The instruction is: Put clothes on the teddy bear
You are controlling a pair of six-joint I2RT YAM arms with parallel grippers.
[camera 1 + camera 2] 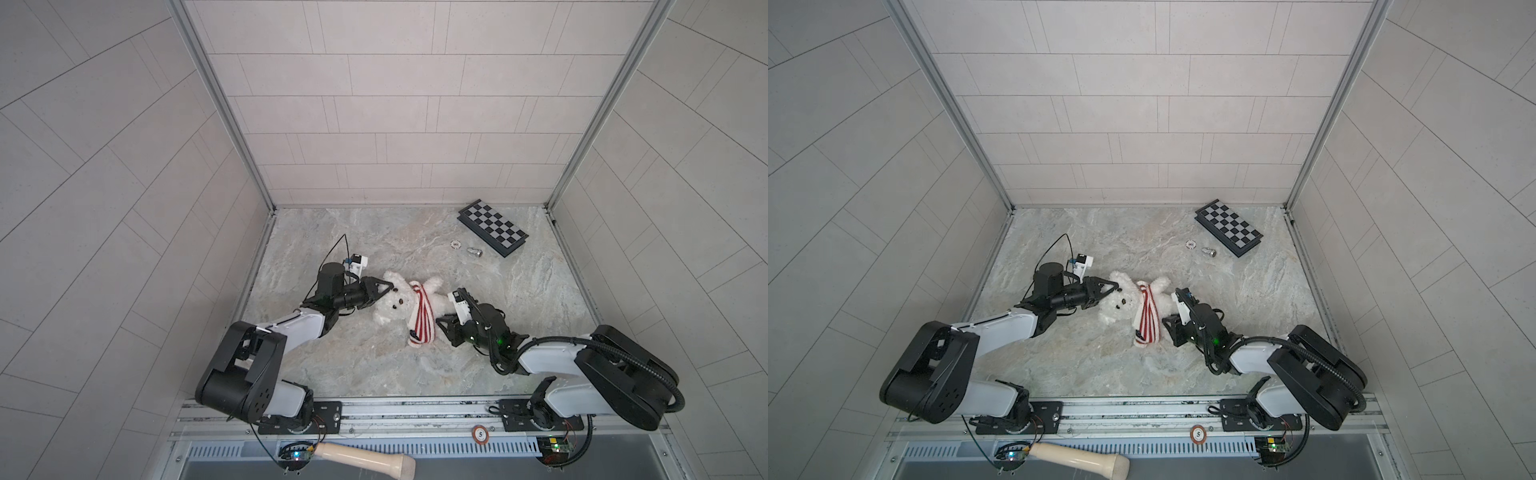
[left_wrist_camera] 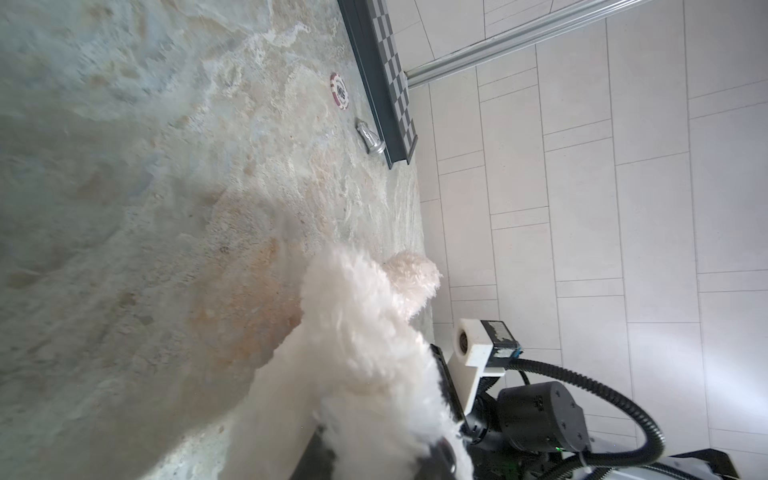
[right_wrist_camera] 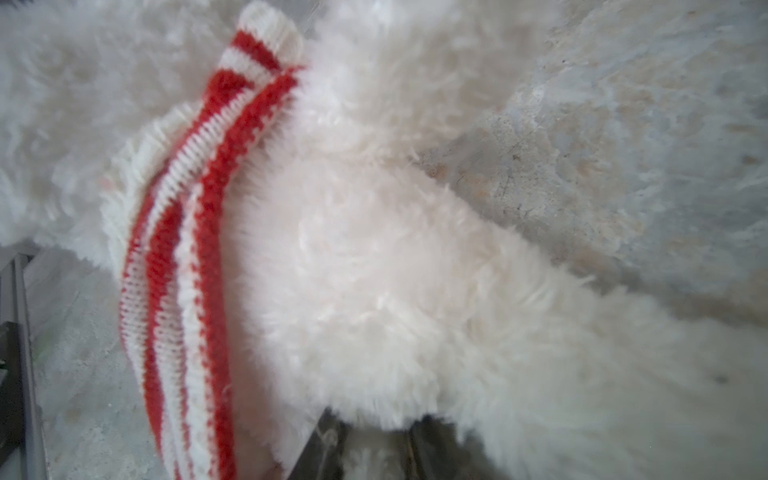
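Beige wooden handle (image 1: 365, 459) sat nearest the lens, on the near ledge off the table. A poker chip (image 1: 479, 434) lay on the rail just beyond it. Neither was in play.

Task item: teddy bear (image 1: 397, 307) lay mid-table on the marble tabletop (image 1: 332, 361), head left, legs right, between the two tools. The striped knit garment (image 1: 420, 318) was bunched into a narrow band across the chest just below the head, with one end trailing onto the table on the near side. The right wrist view showed belly and leg as bare fur, so I judged the dressing far from done.

Tools:
- left gripper (image 1: 384, 292): jaws stood narrow on the left side of the head by the far ear, with fur between them in the left wrist view. Read as a pinch on the bear.
- right gripper (image 1: 444, 311): at the leg end with fur right against it. Couldn't tell if it was clamped or loose.

Risks, my read:
- The left pinch looked like fur or ear only. Any pull could slip it off, or lift the head and roll the band tighter.
- If the right jaws were loose, nothing anchored the body. A pull left would drag the bear and the knit together.
- Neither tool was on the knit, so opposing pulls would only stretch the bear.
- The trailing end could get pinned under the torso and snag.
- Arms in sleeves or not was hidden by the bunching. Tugging down with an arm outside would jam it.

The chessboard (image 1: 492, 227), second chip (image 1: 456, 244) and silver piece (image 1: 475, 252) sat far right, well apart, so no collision worry.
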